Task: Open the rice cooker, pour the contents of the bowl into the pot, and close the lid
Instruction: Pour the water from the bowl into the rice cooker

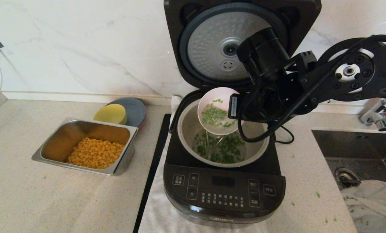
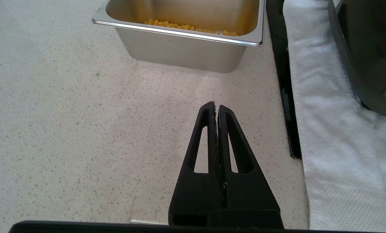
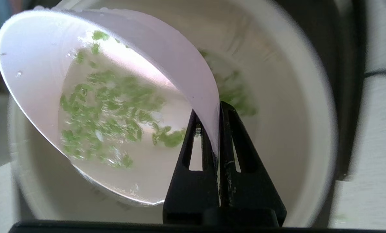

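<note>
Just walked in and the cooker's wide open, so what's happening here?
The right gripper pinches the rim of the bowl, tipped over the pot of the rice cooker. Chopped greens and liquid are pouring in; some remain in the bowl. The lid stands open. The left gripper hangs shut over the counter.

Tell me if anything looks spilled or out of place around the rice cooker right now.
Yes. A few green herb bits lie scattered on the counter right of the rice cooker, outside the pot. More cling to the white cloth in the sink.
</note>
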You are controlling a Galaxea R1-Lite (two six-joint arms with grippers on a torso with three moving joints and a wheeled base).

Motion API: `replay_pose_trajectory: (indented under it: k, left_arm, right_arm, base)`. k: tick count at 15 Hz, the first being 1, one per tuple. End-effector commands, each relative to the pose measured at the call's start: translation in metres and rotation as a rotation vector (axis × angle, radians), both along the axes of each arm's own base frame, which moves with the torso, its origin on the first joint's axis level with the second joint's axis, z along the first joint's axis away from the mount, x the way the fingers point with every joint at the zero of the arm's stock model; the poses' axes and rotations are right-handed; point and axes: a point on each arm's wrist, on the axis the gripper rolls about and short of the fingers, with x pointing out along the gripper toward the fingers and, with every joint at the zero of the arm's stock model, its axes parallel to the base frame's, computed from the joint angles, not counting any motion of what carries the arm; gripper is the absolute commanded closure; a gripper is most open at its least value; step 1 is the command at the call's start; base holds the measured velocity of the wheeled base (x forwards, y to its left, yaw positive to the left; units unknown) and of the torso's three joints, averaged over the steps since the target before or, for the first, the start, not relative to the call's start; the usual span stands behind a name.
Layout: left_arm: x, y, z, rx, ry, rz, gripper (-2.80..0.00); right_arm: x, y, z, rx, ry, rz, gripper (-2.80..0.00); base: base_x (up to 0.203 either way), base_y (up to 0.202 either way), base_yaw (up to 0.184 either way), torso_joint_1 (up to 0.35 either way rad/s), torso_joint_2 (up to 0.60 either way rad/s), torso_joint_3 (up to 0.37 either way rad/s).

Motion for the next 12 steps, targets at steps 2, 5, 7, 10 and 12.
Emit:
replay_pose_trajectory:
  k: [2,5,7,10,12]
  left_arm:
    - [0.001,0.000,-0.002,0.000,0.007,0.001,0.00]
    - [0.001,0.000,-0.002,0.000,0.007,0.001,0.00]
    - [0.001,0.000,-0.002,0.000,0.007,0.001,0.00]
    - [0.001,0.000,-0.002,0.000,0.007,0.001,0.00]
    - [0.001,0.000,-0.002,0.000,0.007,0.001,0.00]
  right_arm:
    - [-0.007,0.010,0.003,-0.055,-0.082,-0.011,0.00]
    - [-0.015,0.023,-0.004,-0.133,-0.156,0.003,0.00]
    - [-0.016,0.029,-0.009,-0.186,-0.228,0.000,0.00]
    - [-0.015,0.030,-0.020,-0.257,-0.322,-0.009,0.00]
    - [-0.014,0.030,-0.026,-0.315,-0.397,-0.020,0.00]
  base:
    - [0.000,0.000,0.000,0.000,0.00,0.000]
    - [0.000,0.000,0.000,0.000,0.00,0.000]
    - [0.000,0.000,0.000,0.000,0.00,0.000]
    - [0.000,0.000,0.000,0.000,0.00,0.000]
    - [0.000,0.000,0.000,0.000,0.00,0.000]
